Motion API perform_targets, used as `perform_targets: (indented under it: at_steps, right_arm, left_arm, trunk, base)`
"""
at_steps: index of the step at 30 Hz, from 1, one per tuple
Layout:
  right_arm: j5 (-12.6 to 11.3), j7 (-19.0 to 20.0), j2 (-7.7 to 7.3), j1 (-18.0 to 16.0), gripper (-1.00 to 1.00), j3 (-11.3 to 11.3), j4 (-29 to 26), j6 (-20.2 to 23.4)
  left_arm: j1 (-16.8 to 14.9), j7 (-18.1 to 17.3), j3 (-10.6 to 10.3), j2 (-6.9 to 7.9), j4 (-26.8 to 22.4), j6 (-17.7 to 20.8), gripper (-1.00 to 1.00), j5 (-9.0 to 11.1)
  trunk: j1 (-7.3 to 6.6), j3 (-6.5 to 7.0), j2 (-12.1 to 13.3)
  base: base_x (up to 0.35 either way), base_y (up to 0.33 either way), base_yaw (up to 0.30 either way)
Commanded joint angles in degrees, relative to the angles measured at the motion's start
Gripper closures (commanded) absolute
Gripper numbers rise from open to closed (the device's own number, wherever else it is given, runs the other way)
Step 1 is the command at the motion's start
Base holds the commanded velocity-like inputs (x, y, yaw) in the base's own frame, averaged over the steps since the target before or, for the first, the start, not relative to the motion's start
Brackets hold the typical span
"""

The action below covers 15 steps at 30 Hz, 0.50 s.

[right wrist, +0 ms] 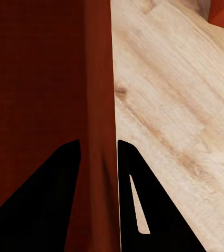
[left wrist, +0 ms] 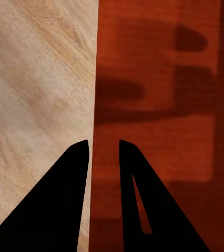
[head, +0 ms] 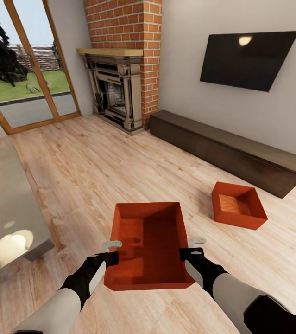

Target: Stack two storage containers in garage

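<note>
1. Location: the robot stands in the living room, on the light wood plank floor [head: 83,167]. A brick fireplace [head: 120,88], a black wall TV [head: 247,58] and a long low dark cabinet [head: 231,150] lie ahead.

2. Task items: the nearer storage container [head: 150,246] sits directly in front of the robot, between the two arms. The second storage container [head: 238,205] rests on the planks to the right, just in front of the cabinet and well apart from the first.

3. Left gripper [left wrist: 104,149]: its fingers straddle the thin left wall of the nearer container, one on the floor side and one inside the box. They stand close on either side of the wall; whether they actually press on it cannot be told.

4. Right gripper [right wrist: 99,149]: its fingers straddle the right wall in the same manner, one inside and one outside. A close pinch is suggested, but firm clamping cannot be told.

5. Container state: whether the nearer container rests on the floor or is raised cannot be judged with certainty.

6. Step in hand, by judgement: gripping or lifting the first container, with both grippers at its walls. Neither box is in the garage; the task is at an early stage.

7. Next move calls for: both grips firm on opposite walls, an even lift with the arms kept level, then a carry out of the room. Uneven arm motion could twist the thin walls loose.
</note>
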Motion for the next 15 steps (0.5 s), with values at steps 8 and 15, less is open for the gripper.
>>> perform_targets:
  at_steps: [8, 15]
  right_arm:
    - [0.62, -0.87, -0.14, -0.05, 1.00, 0.24, -0.04, 0.46]
    - [0.62, -0.87, -0.14, -0.05, 1.00, 0.24, -0.04, 0.48]
  left_arm:
    - [0.00, 0.78, 0.15, 0.06, -0.13, 0.47, 1.00, -1.08]
    - [0.00, 0.78, 0.15, 0.06, -0.13, 0.47, 1.00, -1.08]
  trunk:
    - [-1.76, 2.12, 3.19]
    - [-3.30, 4.01, 6.00]
  base:
    - [0.000, 0.000, 0.000]
    - [0.000, 0.000, 0.000]
